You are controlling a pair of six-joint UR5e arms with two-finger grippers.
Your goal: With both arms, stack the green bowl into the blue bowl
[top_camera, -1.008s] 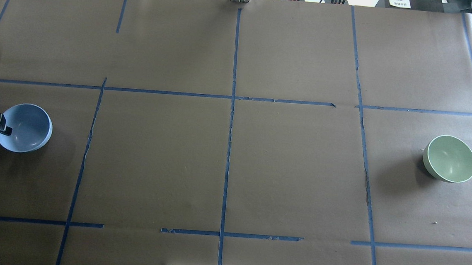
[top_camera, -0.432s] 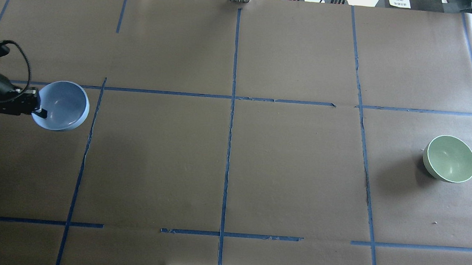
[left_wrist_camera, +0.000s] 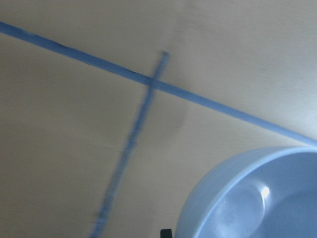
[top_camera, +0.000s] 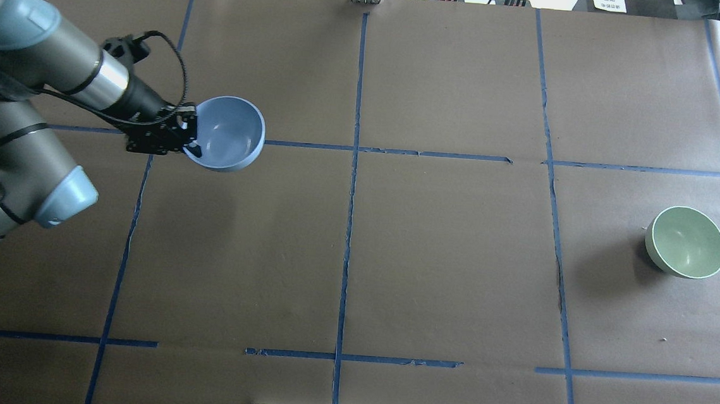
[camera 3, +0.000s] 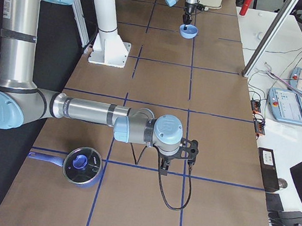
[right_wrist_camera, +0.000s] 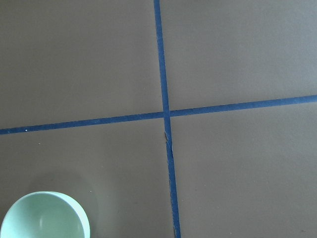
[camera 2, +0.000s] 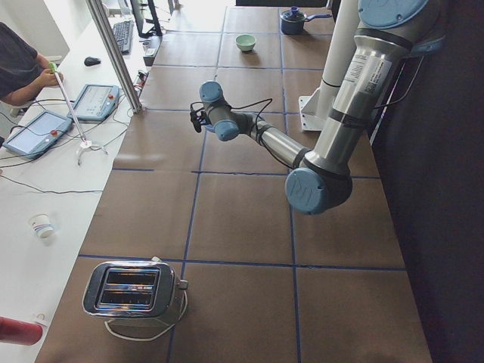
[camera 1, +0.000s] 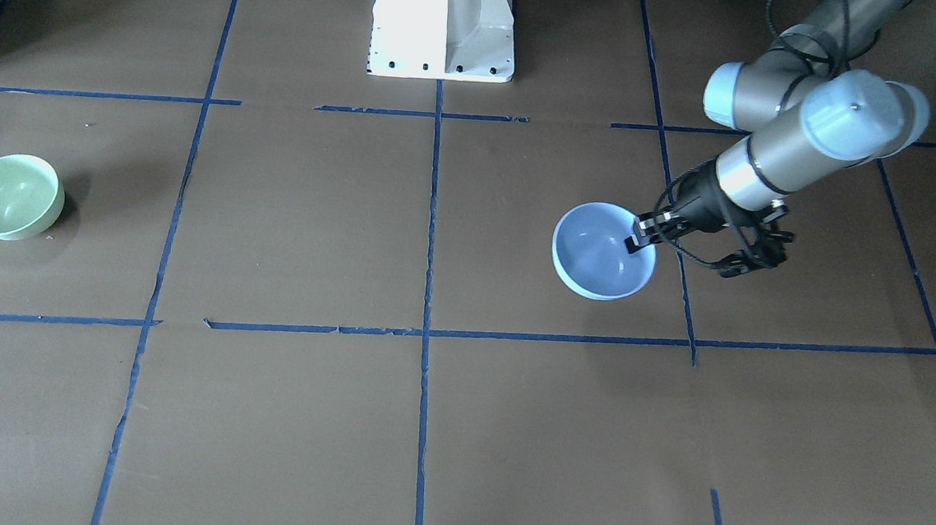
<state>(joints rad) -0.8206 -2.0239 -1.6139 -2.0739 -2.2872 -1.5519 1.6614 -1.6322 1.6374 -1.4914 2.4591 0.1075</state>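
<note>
My left gripper (top_camera: 190, 142) is shut on the near rim of the pale blue bowl (top_camera: 228, 132) and holds it above the table, left of centre. The same grip shows in the front-facing view, gripper (camera 1: 638, 240) on the bowl (camera 1: 600, 251). The bowl fills the left wrist view's lower right corner (left_wrist_camera: 257, 198). The pale green bowl (top_camera: 686, 242) stands upright on the table at the far right, and in the right wrist view's lower left corner (right_wrist_camera: 44, 215). My right gripper (camera 3: 170, 161) shows only in the exterior right view, low over the table; I cannot tell if it is open or shut.
A white pedestal base (camera 1: 444, 22) stands at the robot's side of the table. A chrome toaster (camera 2: 136, 287) sits at the table's left end. A dark pot with a blue lid knob (camera 3: 82, 165) sits at the right end. Blue tape lines cross the brown paper.
My left arm has lifted the blue bowl and carried it to the right and away from the robot, from the table's far left toward the centre. The green bowl has not moved.
</note>
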